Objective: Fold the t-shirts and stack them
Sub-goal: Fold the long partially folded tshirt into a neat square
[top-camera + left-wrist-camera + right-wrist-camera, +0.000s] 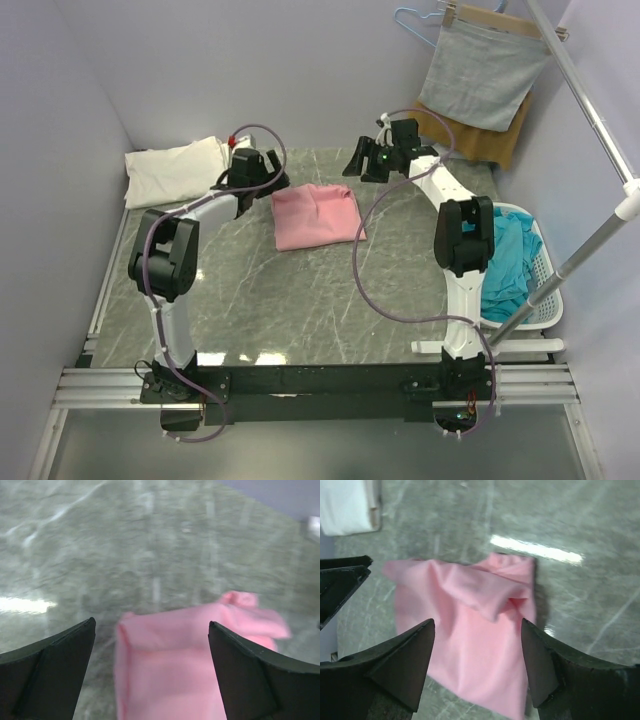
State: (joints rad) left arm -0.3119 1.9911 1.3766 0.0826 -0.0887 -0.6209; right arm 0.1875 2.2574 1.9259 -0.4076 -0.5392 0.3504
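The pale pink t-shirt [314, 215] lies folded in a rough rectangle on the grey marble table. It also shows in the left wrist view [190, 660] and the right wrist view [475, 640]. My left gripper [268, 170] is open and empty, above the table just left of the shirt's far edge. My right gripper [366, 160] is open and empty, above the table just beyond the shirt's far right corner. A folded cream-white t-shirt [175, 168] lies at the far left. Teal-blue t-shirts [508, 262] fill a white basket [541, 245] at the right.
A grey cloth [482, 72] clipped to a hanger and a mustard-brown cloth [492, 140] hang at the back right. A white rail [600, 130] and pole cross the right side. Purple walls enclose the table on the left and at the back.
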